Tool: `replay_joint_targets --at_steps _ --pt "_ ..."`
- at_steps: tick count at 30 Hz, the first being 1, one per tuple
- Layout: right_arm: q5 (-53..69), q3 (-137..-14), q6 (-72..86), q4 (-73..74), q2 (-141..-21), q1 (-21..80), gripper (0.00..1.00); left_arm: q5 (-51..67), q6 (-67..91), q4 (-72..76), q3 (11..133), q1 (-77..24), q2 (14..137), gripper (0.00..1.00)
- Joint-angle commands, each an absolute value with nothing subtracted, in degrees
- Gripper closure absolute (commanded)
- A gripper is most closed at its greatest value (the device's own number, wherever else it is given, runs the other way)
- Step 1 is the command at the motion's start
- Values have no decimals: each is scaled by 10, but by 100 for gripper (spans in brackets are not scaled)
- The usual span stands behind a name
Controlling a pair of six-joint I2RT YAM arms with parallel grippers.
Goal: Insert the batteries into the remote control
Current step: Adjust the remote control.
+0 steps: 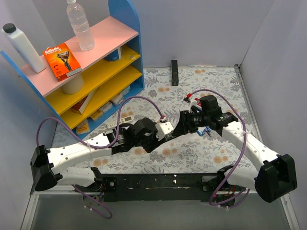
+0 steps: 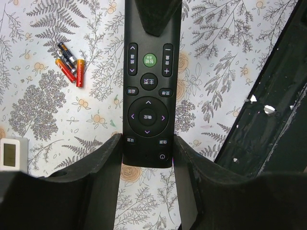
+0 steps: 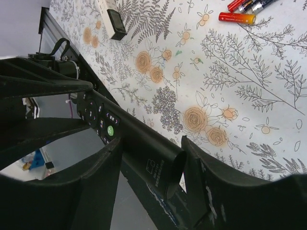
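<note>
Since both arms meet over the middle of the table [image 1: 216,86], start there: left arm [image 1: 81,151] reaches in from the left, right arm [image 1: 247,143] from the right, with the grippers facing each other; remote control [image 2: 148,91] is bridged between them, held off the table, long axis along the gripper-to-gripper line; left gripper [image 2: 147,141] is clamped across the power-button end; right gripper [image 3: 151,148] is closing on the opposite end; buttons face up at the left wrist camera, so the back and its cover face the table; cover on or off, can't tell; batteries [image 2: 67,55] lie loose on the table near the remote's far half, on the side away from the arm bases, bunched against some red/orange cells [image 2: 79,72]; right gripper is the nearer one. My read: neither gripper is free and the compartment faces down; next move needs the right gripper closed on the remote and the left gripper letting go; risk is the remote slipping in a one-end hold.
</note>
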State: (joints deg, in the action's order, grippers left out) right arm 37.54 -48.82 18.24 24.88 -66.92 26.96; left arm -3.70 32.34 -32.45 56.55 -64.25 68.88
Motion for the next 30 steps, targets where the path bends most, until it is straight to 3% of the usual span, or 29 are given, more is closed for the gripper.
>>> replay_joint_targets --at_steps 1,7,10,11,14,16,21,27,30 --pt "402 -468 225 214 -657 256 42 -54 319 -296 557 -642 663 100" --pt "464 -448 265 158 -649 254 59 -68 320 -280 548 -643 665 100" --pt "477 -445 277 140 -648 252 75 -72 327 -269 544 -643 671 97" --pt "482 -444 279 135 -647 251 87 -76 332 -263 543 -643 671 95" --pt "483 -448 285 122 -642 250 99 -85 340 -250 534 -642 670 84" --pt "477 -454 276 120 -638 250 99 -93 359 -245 528 -642 668 77" --pt "439 -494 215 127 -621 250 99 -107 419 -216 507 -633 643 27" --pt "376 -520 84 106 -582 254 99 -23 591 -178 483 -526 589 10" --pt "336 -516 22 94 -570 273 99 9 709 -165 483 -467 578 7"
